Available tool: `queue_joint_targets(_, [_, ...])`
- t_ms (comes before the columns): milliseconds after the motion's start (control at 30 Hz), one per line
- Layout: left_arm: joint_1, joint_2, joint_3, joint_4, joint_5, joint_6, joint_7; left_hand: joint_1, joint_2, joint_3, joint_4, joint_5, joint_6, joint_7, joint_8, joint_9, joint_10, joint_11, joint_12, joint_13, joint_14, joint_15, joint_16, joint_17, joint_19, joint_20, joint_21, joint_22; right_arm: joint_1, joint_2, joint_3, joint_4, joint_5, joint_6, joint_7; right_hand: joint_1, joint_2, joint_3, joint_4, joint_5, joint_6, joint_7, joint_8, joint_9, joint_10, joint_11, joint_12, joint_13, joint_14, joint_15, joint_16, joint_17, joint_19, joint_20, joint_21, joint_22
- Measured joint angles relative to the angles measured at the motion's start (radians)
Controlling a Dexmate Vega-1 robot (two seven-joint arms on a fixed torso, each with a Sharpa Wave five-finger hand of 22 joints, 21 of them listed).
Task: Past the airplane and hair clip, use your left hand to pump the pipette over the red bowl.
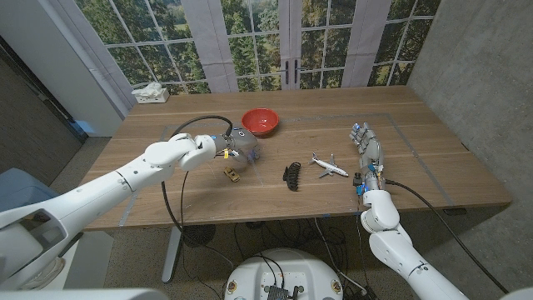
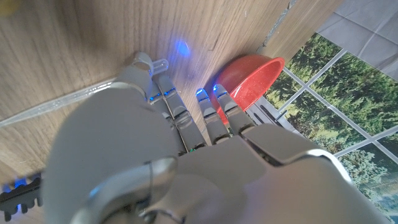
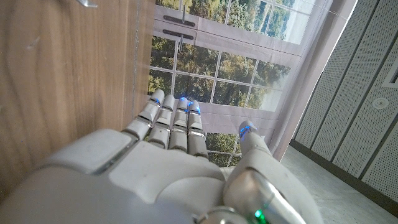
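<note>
Red bowl (image 1: 260,122), one; one airplane (image 1: 330,165), one hair clip (image 1: 291,175)

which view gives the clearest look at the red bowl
The head view: the red bowl sits whole on the table, rim and inside visible, beyond the left hand. The left wrist view shows only part of it, side-on past the fingers. In the right wrist view I can't make it out.
</note>
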Motion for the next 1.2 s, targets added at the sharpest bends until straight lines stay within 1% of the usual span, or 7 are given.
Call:
queue_joint_targets(267, [0.001,0.000,0.008,0.002,0.014,0.005,0.010,0.064,0.028,-0.002,-0.001,0.007,0.073,0.025,0.027,0.007,0.128,0.004,0.040,0.018,0.093,-0.003,0.019,0.007,0.021,0.001,0.000,0.000,0.002,-0.003,0.003,0.000,-0.014,-0.001,-0.012,0.000,0.000,0.000,0.000,0.000,0.000,0.000,0.000,0.000,0.000,0.000,0.000,0.000,0.000,0.000,0.000,0.000,0.000,0.000,0.000,0.000])
queue_joint_targets(400, [0.002,0.000,0.010,0.002,0.020,0.007,0.015,0.090,0.042,0.000,-0.003,0.007,0.116,0.038,0.040,0.012,0.172,0.023,0.060,0.029,0.142,-0.008,0.030,0.011,0.042,-0.005,0.000,0.000,0.003,-0.005,0.003,0.000,-0.017,-0.003,-0.013,0.000,0.000,0.000,0.000,0.000,0.001,-0.001,0.000,0.000,0.000,0.000,0.000,0.000,0.000,0.000,0.000,0.000,0.000,0.000,0.000,0.000])
queue_joint_targets(700, [0.008,-0.002,0.014,0.004,0.043,0.027,0.052,0.121,0.062,-0.001,-0.004,0.007,0.127,0.045,0.049,0.013,0.188,0.039,0.066,0.036,0.190,-0.016,0.039,0.017,0.068,-0.014,0.008,0.003,0.003,-0.008,0.006,0.000,-0.018,-0.003,-0.016,0.000,0.000,0.000,0.000,0.000,0.004,-0.004,0.000,0.000,0.000,0.000,0.000,0.000,0.000,0.000,0.000,0.000,0.000,0.000,0.000,0.000])
queue_joint_targets(933, [0.017,-0.004,0.012,-0.001,0.062,0.054,0.093,0.128,0.066,-0.002,-0.005,0.008,0.129,0.047,0.052,0.017,0.188,0.039,0.070,0.036,0.205,-0.012,0.043,0.017,0.084,-0.018,0.008,0.003,0.003,-0.009,0.008,0.000,-0.017,-0.003,-0.016,0.000,0.000,0.000,0.000,0.000,0.004,-0.004,0.000,0.000,0.000,0.000,0.000,0.000,0.000,0.000,0.000,0.000,0.004,0.004,0.000,0.000])
queue_joint_targets(1000, [0.020,-0.005,0.011,-0.003,0.065,0.059,0.101,0.130,0.066,0.000,-0.003,0.008,0.129,0.047,0.052,0.016,0.188,0.039,0.070,0.036,0.210,-0.017,0.043,0.017,0.085,-0.019,0.008,0.003,0.002,-0.009,0.008,0.000,-0.017,-0.003,-0.016,-0.011,0.011,0.000,0.000,0.000,0.007,-0.007,0.000,0.000,0.000,0.000,0.000,0.000,0.000,0.000,0.000,0.000,0.004,0.004,0.000,0.000])
queue_joint_targets(1133, [0.026,-0.008,0.005,-0.008,0.074,0.087,0.124,0.130,0.066,0.001,-0.002,0.008,0.129,0.047,0.045,0.016,0.188,0.039,0.070,0.036,0.213,-0.014,0.043,0.017,0.085,-0.019,0.012,0.003,-0.002,-0.009,0.010,-0.004,-0.017,-0.004,-0.022,-0.011,0.011,0.000,0.000,0.000,0.007,-0.007,0.000,0.000,0.004,-0.004,0.000,0.001,0.000,0.000,0.000,0.000,0.011,-0.004,-0.008,0.000])
queue_joint_targets(1200, [0.027,-0.009,0.003,-0.011,0.074,0.087,0.124,0.130,0.066,0.001,-0.002,0.008,0.129,0.047,0.045,0.016,0.188,0.039,0.070,0.036,0.217,-0.018,0.043,0.017,0.088,-0.023,0.012,0.003,-0.003,-0.009,0.011,-0.007,-0.021,-0.007,-0.029,-0.011,0.011,0.006,-0.006,0.007,0.007,-0.007,0.000,0.000,0.004,-0.004,0.000,0.004,0.000,0.000,0.000,0.000,0.011,-0.004,-0.008,0.000])
